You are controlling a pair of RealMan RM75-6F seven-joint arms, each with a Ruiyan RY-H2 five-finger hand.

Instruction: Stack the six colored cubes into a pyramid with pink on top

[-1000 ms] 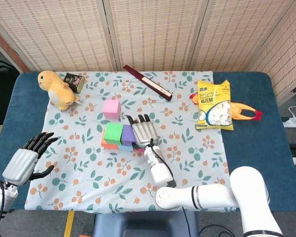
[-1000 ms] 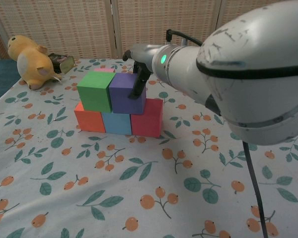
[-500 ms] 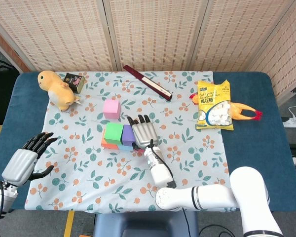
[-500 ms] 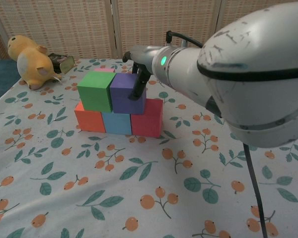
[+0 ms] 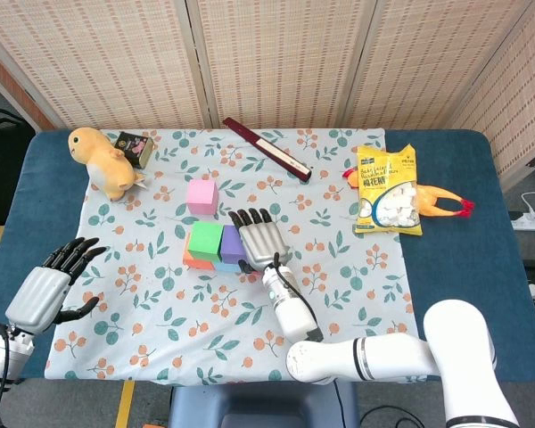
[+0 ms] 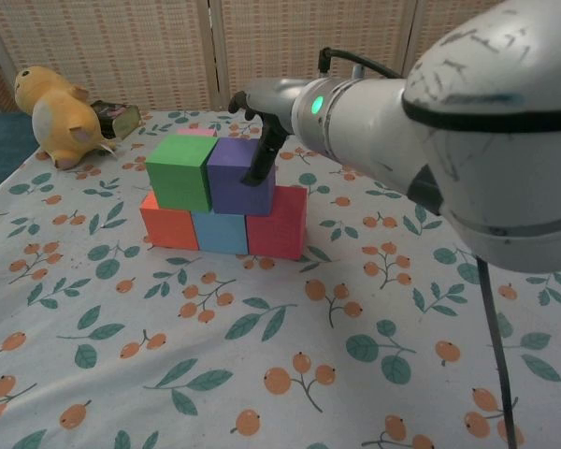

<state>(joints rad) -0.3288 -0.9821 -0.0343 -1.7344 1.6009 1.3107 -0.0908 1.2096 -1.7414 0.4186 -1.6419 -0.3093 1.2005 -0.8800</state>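
Cubes form two tiers on the flowered cloth (image 5: 339, 294): we see orange (image 6: 168, 227), blue (image 6: 219, 232) and red (image 6: 278, 223) below, green (image 6: 179, 171) and purple (image 6: 238, 176) above. We find the pink cube (image 5: 201, 196) apart, just behind the stack. Our right hand (image 5: 261, 239) rests beside the purple cube, fingers extended, one fingertip (image 6: 258, 174) touching its side. Our left hand (image 5: 49, 287) hovers spread and empty, well apart.

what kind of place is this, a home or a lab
Probably a lab or demo workspace rather than a home: woven folding screens wall off a blue table with a floral cloth, laid out with test props such as foam cubes and a plush toy.
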